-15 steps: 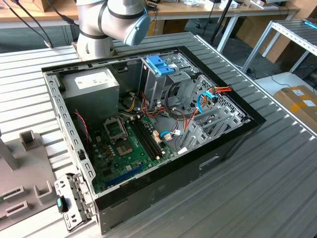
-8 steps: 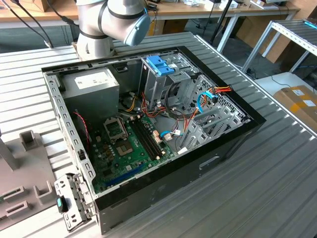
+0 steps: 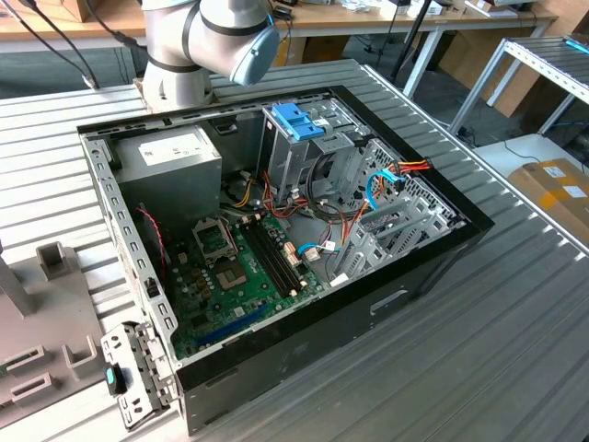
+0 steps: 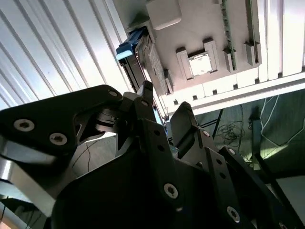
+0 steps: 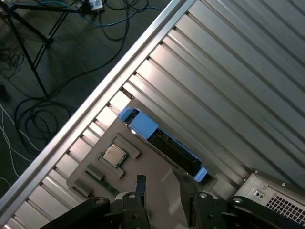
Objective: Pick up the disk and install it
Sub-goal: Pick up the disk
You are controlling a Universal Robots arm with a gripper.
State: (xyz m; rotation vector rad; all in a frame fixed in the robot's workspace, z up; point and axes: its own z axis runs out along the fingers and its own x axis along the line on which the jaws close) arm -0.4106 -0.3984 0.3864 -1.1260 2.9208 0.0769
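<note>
The disk [image 5: 167,143] stands on edge in a grey holder [image 5: 150,168] on the ribbed worktop [image 5: 228,71], with the gripper [image 5: 163,187] hovering near it, fingers [image 5: 140,185] spread apart and grasping nothing.

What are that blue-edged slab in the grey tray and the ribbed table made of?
The flat grey disk with its light-blue frame: the frame looks like matte moulded plastic, given its even colour and rounded ends; the dark body may be metal, hard to tell. The ribbed silver table: likely brushed aluminium slats, given their long soft glints.
</note>
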